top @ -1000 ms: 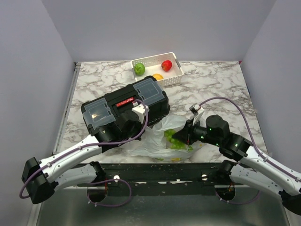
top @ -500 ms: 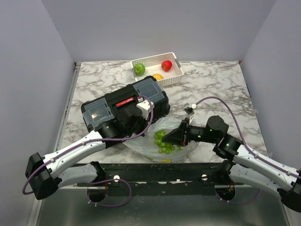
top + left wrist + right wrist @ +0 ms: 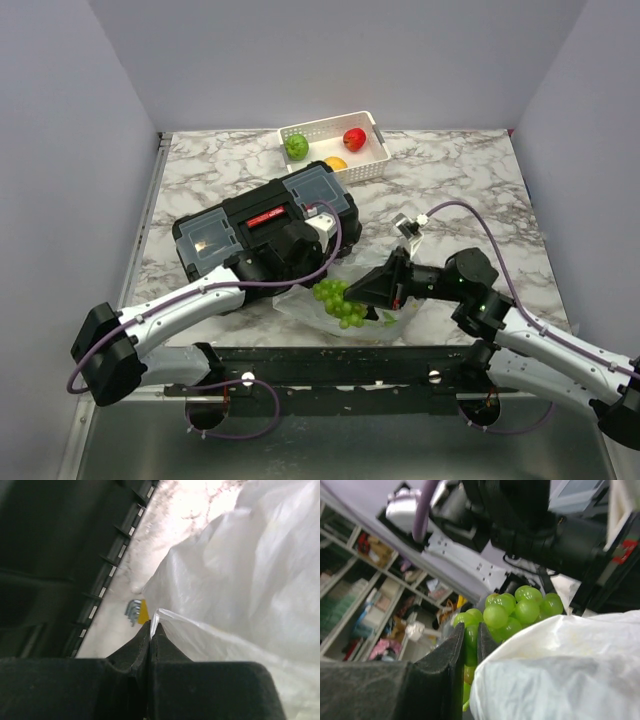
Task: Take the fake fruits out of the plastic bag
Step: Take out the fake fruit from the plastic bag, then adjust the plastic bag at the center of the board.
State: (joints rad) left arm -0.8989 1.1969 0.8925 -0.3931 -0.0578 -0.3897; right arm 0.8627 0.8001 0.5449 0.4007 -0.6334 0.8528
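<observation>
Pulling the grape bunch [image 3: 338, 300] out of the plastic bag [image 3: 240, 575] looks like the step in hand. In the right wrist view the right gripper [image 3: 469, 639] is clamped on the bunch at its lower edge, probably at the stem, but the fingers hide the contact. Most grapes show clear of the crumpled film.

Opposite, the left gripper [image 3: 151, 630] is pinched tight on a fold of the bag's rim, jaws fully together with only film between them. Judged purpose: anchor the bag so it doesn't ride along with the fruit, and keep the mouth open.

The bag lies on the marble table [image 3: 460, 190] near its front edge, between the two wrists, just in front of the black toolbox [image 3: 250, 225]. At the far side the white basket [image 3: 375, 150] holds a green fruit [image 3: 296, 146], a red fruit [image 3: 354, 138] and an orange fruit [image 3: 335, 163], so it's the likely drop-off.

Can't tell whether more fruit sits inside the bag. Main risk: film snagging on the grapes as they clear the opening
</observation>
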